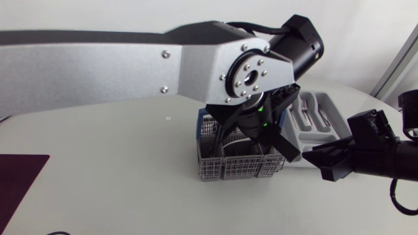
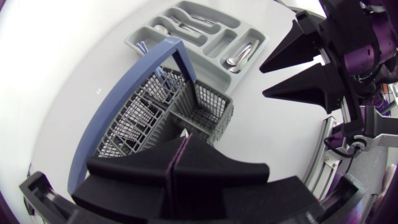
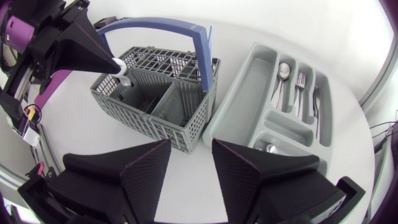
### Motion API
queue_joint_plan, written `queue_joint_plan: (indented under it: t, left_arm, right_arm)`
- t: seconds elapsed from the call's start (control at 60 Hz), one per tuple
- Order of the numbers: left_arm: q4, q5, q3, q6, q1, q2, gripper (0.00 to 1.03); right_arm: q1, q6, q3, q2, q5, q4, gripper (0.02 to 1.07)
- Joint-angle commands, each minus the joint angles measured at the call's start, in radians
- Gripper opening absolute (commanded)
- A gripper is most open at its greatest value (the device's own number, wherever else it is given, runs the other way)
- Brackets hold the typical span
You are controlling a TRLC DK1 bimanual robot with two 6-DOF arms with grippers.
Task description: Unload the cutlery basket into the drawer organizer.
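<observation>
Cutlery basket (image 3: 180, 121), grey with a blue handle (image 3: 155, 26), sat on the white table (image 1: 98, 163) just beside the drawer organizer (image 3: 245, 93). Left gripper (image 2: 182, 139) hung over the basket's end compartment, fingers pinched together on a silver utensil (image 3: 124, 79); its kind was unclear. Right gripper (image 3: 191, 146) hovered near the basket and organizer, fingers spread wide and holding nothing. Sorted cutlery (image 3: 300, 87) lay in the organizer's narrow slots.

- Left arm (image 1: 98, 62): extended across from the left edge, wrist turned downward.
- Left gripper (image 2: 181, 142): fingers pressed together, a pale cutlery handle (image 3: 120, 65) pinched at the tips.
- Right arm (image 1: 385, 153): held low at the right edge.
- Right gripper (image 3: 191, 148): fingers spread apart.
</observation>
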Motion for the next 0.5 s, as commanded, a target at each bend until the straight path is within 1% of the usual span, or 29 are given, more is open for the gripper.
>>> queue_joint_plan:
  t: [0.0, 0.167, 0.25, 0.35, 0.467, 0.483]
  left_arm:
    - [0.009, -0.013, -0.038, 0.018, 0.000, -0.055, 0.06]
    - [0.048, -0.013, -0.106, 0.049, 0.000, -0.160, 0.06]
    - [0.069, -0.013, -0.136, 0.064, 0.000, -0.209, 0.06]
    - [0.097, -0.005, -0.159, 0.080, -0.001, -0.256, 0.06]
    - [0.097, 0.090, -0.156, 0.084, 0.014, -0.290, 0.06]
    - [0.097, 0.125, -0.156, 0.086, 0.026, -0.293, 0.06]
  right_arm:
    - [-0.003, -0.040, -0.040, -0.044, -0.005, 0.026, 0.53]
    - [0.003, -0.087, -0.103, -0.153, -0.007, 0.094, 0.53]
    - [0.020, -0.101, -0.149, -0.251, -0.008, 0.143, 0.53]
    - [0.052, -0.112, -0.179, -0.314, -0.016, 0.169, 0.53]
    - [0.064, -0.120, -0.179, -0.343, -0.077, 0.167, 0.53]
    - [0.064, -0.120, -0.178, -0.343, -0.086, 0.167, 0.53]
